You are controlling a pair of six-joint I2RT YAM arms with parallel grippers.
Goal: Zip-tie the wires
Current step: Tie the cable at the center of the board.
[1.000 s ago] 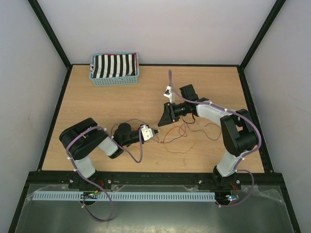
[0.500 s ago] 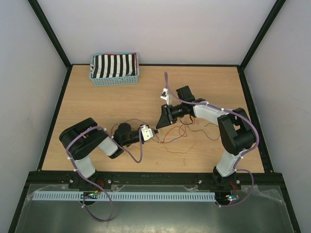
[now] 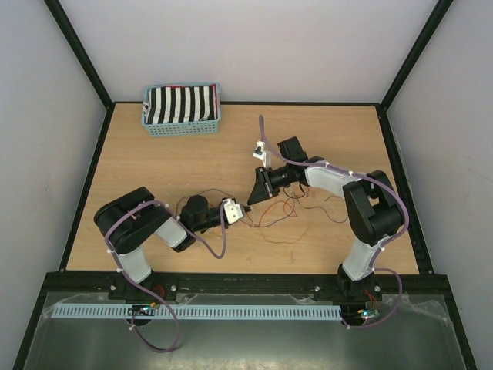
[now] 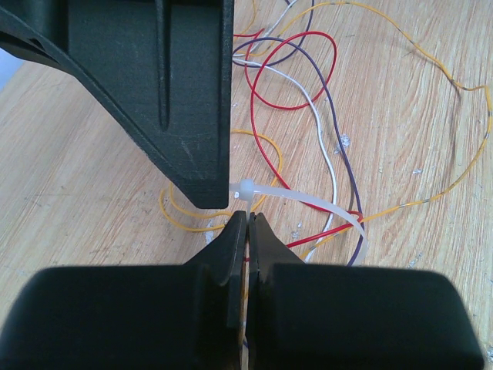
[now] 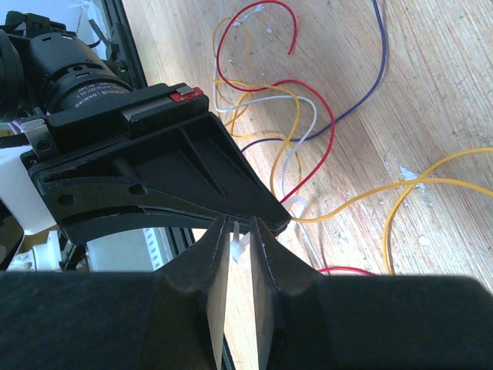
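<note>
While left claw [image 4: 248, 217] pinches zip tie, wire loops ahead (tangled)

The top camera looks down from above and behind the arms on the whole table [image 3: 154, 177]. The wrist cameras sit low and close behind the left hand [image 4: 248, 223] and the right hand [image 5: 240, 231], facing each other; both show the same wires [image 4: 293, 108] and white zip tie [image 4: 300, 200].

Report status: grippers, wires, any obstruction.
Left gripper shut on zip tie. Right gripper straddling zip tie, grip unconfirmed. Basket far off, nothing blocking.
</note>
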